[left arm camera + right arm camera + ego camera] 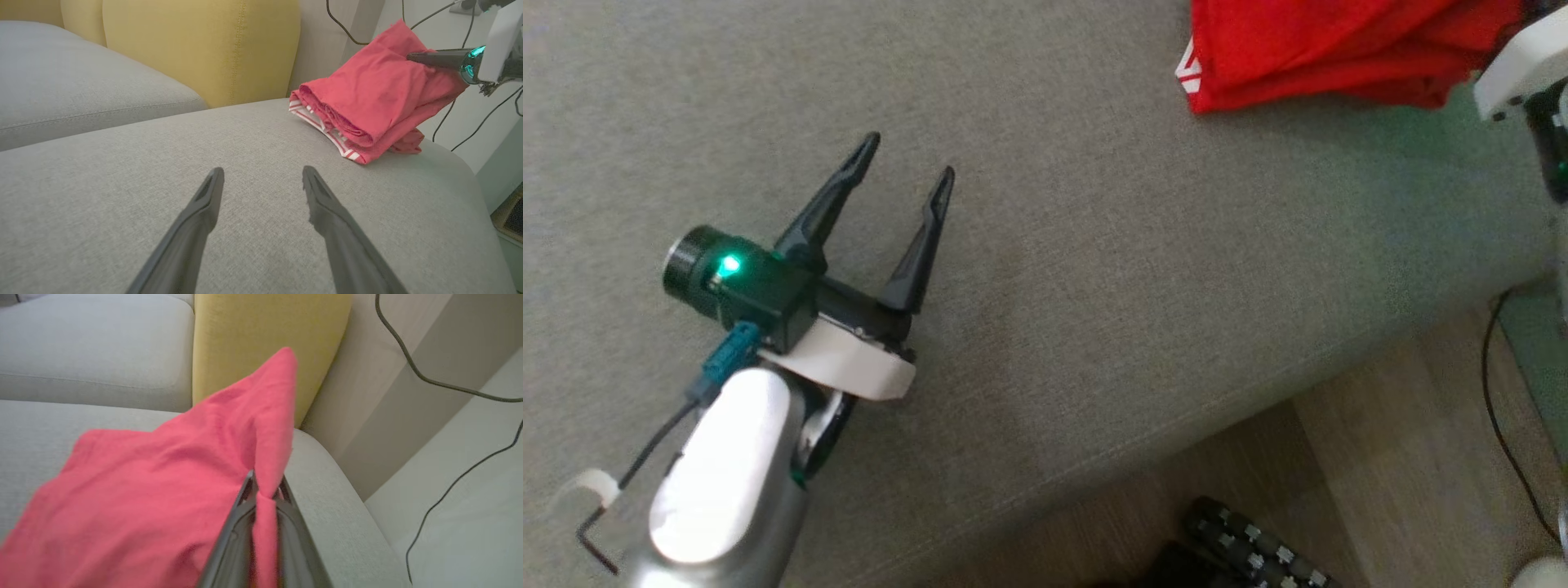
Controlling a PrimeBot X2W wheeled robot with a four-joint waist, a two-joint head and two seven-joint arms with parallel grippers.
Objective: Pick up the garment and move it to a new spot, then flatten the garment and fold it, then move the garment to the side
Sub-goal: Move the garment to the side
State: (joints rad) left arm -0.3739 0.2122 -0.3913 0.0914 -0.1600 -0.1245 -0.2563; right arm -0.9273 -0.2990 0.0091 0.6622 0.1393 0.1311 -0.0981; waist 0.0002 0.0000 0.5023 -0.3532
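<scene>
left end effector (909, 156): fingers spread wide, pointing forward-right | right end effector (265, 477): fingers pinched nearly together

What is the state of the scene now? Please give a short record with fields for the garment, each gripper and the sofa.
garment: red, white striped edge, folded in layers, near the seat's right end, one corner lifted
right gripper: jaws shut on the lifted garment corner
left gripper: jaws open, holding nothing, above bare seat
seat: grey sofa cushion
behind: yellow back cushion
</scene>
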